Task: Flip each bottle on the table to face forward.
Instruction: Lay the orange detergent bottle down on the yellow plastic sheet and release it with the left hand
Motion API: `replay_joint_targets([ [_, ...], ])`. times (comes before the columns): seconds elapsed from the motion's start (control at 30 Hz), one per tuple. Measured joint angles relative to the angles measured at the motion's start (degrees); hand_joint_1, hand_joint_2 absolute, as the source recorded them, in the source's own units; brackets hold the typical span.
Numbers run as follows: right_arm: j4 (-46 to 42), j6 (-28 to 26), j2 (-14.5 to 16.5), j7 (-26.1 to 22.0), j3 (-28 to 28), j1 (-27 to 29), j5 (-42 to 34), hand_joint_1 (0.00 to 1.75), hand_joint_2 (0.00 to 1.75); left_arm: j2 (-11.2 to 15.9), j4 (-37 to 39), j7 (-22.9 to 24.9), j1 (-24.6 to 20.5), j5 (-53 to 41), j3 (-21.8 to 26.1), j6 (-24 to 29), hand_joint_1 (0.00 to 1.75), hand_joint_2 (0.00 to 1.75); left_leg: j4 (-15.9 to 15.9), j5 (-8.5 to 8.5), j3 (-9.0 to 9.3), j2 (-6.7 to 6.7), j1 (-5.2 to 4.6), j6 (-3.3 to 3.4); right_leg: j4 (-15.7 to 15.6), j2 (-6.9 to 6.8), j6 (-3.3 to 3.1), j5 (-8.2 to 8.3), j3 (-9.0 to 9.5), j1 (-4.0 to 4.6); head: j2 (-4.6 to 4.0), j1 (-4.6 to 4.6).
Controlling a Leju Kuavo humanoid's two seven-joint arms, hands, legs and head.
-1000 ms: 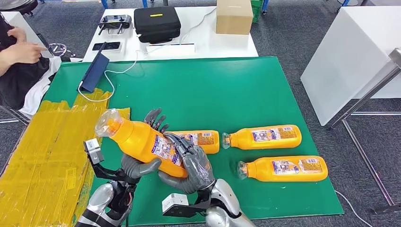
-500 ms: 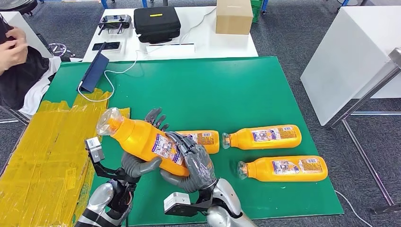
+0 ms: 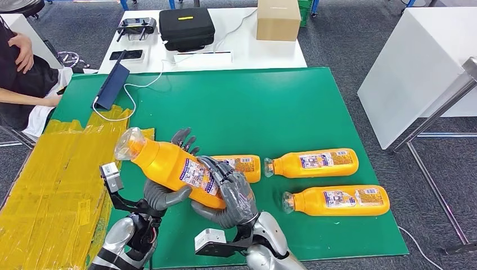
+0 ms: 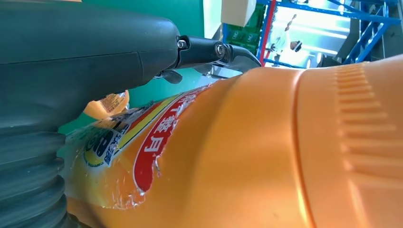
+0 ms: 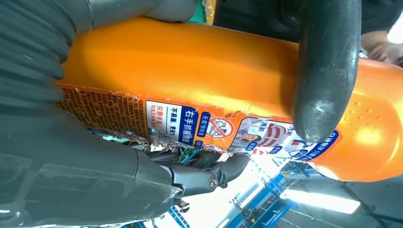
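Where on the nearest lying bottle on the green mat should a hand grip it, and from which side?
Probably the labelled middle of the nearest lying bottle, from above: it lies flat on the green mat, cap end toward the robot's left, its long body clear of other bottles.

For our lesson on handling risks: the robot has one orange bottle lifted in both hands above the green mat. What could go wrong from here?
1. The held bottle is smooth and tilted, gripped by the left hand and the right hand; while being turned it might slip and fall.
2. Another bottle lies right behind the right hand; setting down could knock or roll it.
3. The label looks torn at its edge; fingers may tear it further.
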Motion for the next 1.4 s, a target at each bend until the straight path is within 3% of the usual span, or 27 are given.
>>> replay_joint_targets([
  [0.4,-2.7,0.5,-2.6,1.3,-1.4,0.8,2.4,1.75,1.75,0.0,0.0,0.0,1.1,0.5,1.6,0.1,0.0,1.75,0.0,0.0,0.0,0.01,0.0,0.0,0.0,0.0,0.0,0.0,0.0,0.0,0.01,-0.01],
  [1.1,-0.3,7.7,-0.6,0.3,0.2,-0.6,-0.8,1.75,1.75,0.0,0.3,-0.3,0.2,2.0,2.4,-1.4,0.0,1.75,0.0,0.0,-0.01,0.01,-0.01,0.0,0.0,0.0,0.0,0.0,-0.01,0.0,0.01,0.0],
  [1.13,0.0,8.1,-0.4,0.2,0.7,-1.1,-1.4,1.75,1.75,0.0,0.4,-0.3,-0.1,2.2,2.4,-1.5,0.07,1.75,0.0,0.0,-0.01,0.0,0.0,0.0,0.0,0.0,0.0,0.0,0.0,0.0,0.01,0.0],
  [1.27,1.3,8.9,0.1,0.1,2.0,-3.2,-2.9,1.75,1.75,0.0,0.6,-0.3,-1.0,2.4,2.2,-1.7,1.61,1.75,0.0,0.01,0.01,0.01,0.0,0.0,0.0,0.0,0.0,0.0,0.0,0.0,0.0,0.0],
  [1.4,2.2,9.0,0.2,0.0,2.8,-4.5,-3.5,1.75,1.75,0.0,0.9,-0.4,-1.3,2.5,2.2,-1.7,1.75,1.75,0.0,0.01,0.01,0.01,0.0,0.0,0.0,0.0,0.0,0.0,0.0,0.0,0.0,0.01],
])
